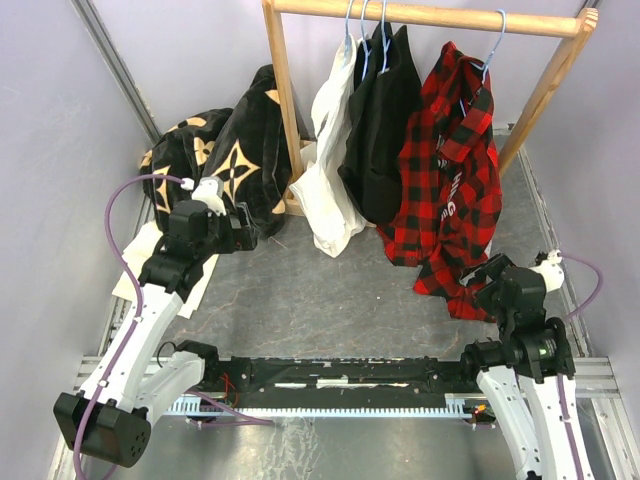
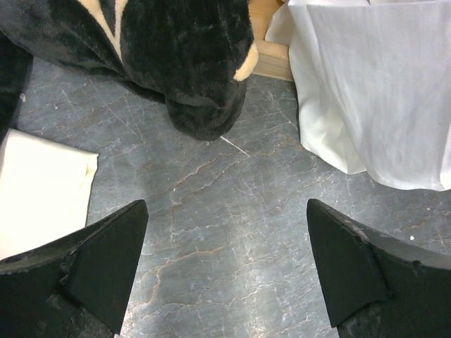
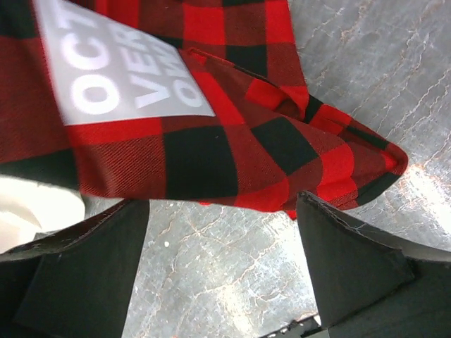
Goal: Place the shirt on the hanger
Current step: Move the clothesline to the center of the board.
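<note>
The red-and-black plaid shirt point(image 1: 455, 190) hangs from a light-blue wire hanger point(image 1: 493, 42) at the right end of the wooden rail, and its lower hem reaches down to the grey table. In the right wrist view the shirt point(image 3: 211, 127) shows a white lettered panel, and its hem lies just beyond my fingertips. My right gripper point(image 1: 485, 278) point(image 3: 222, 205) is open at that hem, with only bare table between its fingers. My left gripper point(image 1: 248, 236) point(image 2: 225, 208) is open over bare table at the left, far from the shirt.
The wooden rail point(image 1: 430, 15) also carries a white shirt point(image 1: 335, 170) point(image 2: 373, 84) and a black garment point(image 1: 385, 120). Black fabric with tan motifs point(image 1: 235, 150) point(image 2: 155, 49) is heaped at the back left. A pale cloth point(image 2: 35, 183) lies beside it.
</note>
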Available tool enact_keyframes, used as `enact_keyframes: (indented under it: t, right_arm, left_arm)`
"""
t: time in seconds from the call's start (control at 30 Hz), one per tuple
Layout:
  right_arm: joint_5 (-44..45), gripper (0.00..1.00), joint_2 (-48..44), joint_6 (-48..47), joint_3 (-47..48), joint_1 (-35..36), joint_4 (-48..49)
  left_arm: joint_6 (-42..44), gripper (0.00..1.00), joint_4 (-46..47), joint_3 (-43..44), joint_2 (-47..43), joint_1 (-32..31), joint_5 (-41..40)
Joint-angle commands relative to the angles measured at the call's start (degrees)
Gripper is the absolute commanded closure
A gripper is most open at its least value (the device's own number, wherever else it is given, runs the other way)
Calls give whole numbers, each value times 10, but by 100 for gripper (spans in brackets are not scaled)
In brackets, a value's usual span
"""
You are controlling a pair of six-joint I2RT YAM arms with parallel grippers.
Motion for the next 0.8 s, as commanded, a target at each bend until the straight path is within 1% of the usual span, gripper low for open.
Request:
enact_keyframes:
  t: [0.0, 0.13, 0.33, 0.43, 0.57, 0.67, 0.77]
  right_arm:
    - [44, 10, 6, 68, -34, -1, 53]
    - [47, 8, 34, 65, -84, -1, 85]
    - [-2, 5, 111, 54, -143, -1, 178]
    - [1, 4, 149, 42, -164, -1, 232]
    - [4, 4, 218, 4, -191, -1, 350]
    - [-38, 4, 306, -27, -196, -1, 439]
    - [-82, 4, 391, -36, -186, -2, 516]
  left_arm:
    - [-8, 0, 15, -1, -11, 0, -5]
    - [-12, 0, 15, -5, -15, 0, -4]
    - [-14, 0, 15, -5, -13, 0, 0]
    - [-16, 0, 14, -5, -13, 0, 3]
    - [-23, 0, 14, -8, -15, 0, 6]
    - [-26, 0, 15, -9, -17, 0, 10]
    - [-25, 0, 9, -6, -19, 0, 9]
